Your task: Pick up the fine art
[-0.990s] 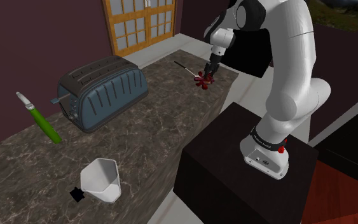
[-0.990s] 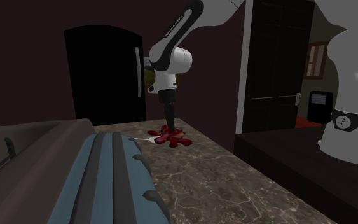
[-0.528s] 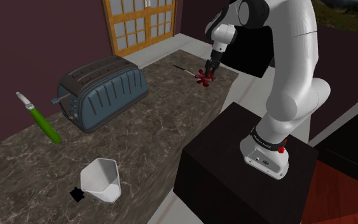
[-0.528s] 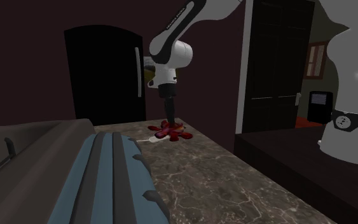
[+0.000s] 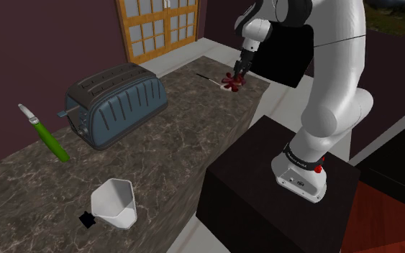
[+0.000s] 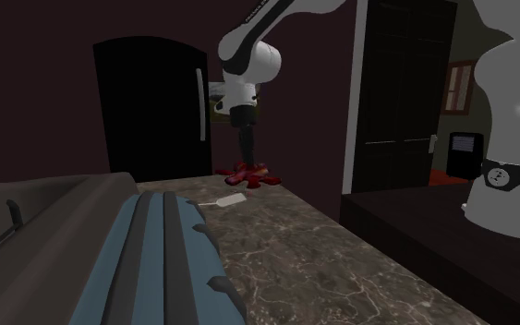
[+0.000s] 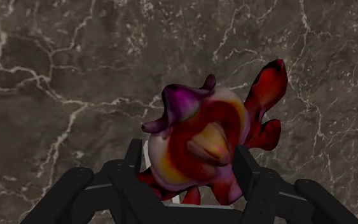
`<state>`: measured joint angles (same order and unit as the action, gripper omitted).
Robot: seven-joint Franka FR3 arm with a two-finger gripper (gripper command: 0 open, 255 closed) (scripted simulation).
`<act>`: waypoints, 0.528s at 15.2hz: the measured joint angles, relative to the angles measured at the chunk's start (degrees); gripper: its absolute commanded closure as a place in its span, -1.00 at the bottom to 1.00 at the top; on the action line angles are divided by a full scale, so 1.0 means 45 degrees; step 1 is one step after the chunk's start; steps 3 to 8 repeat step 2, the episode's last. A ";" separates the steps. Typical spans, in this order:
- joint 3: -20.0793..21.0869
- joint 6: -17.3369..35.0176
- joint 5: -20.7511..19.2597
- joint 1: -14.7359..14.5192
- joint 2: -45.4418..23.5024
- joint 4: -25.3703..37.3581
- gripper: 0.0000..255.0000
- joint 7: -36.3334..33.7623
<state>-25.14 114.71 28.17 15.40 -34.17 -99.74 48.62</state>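
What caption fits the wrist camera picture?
Black fingers clasp a red, yellow and purple sculpture over the dark veined counter.

The white arm rises from the shoulder view's lower right and arches to the upper middle, wrist pointing down. Its black gripper clasps the red sculpture between both fingers.

Black tool clasping red sculpture at counter far end, blue-grey toaster, white cup
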 measured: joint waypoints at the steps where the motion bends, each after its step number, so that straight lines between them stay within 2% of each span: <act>1: -0.0029 -0.0099 -0.0048 -0.0016 0.0085 0.0027 1.00 -0.0046; 8: -0.0044 -0.0155 -0.0073 -0.0019 0.0123 0.0052 1.00 -0.0067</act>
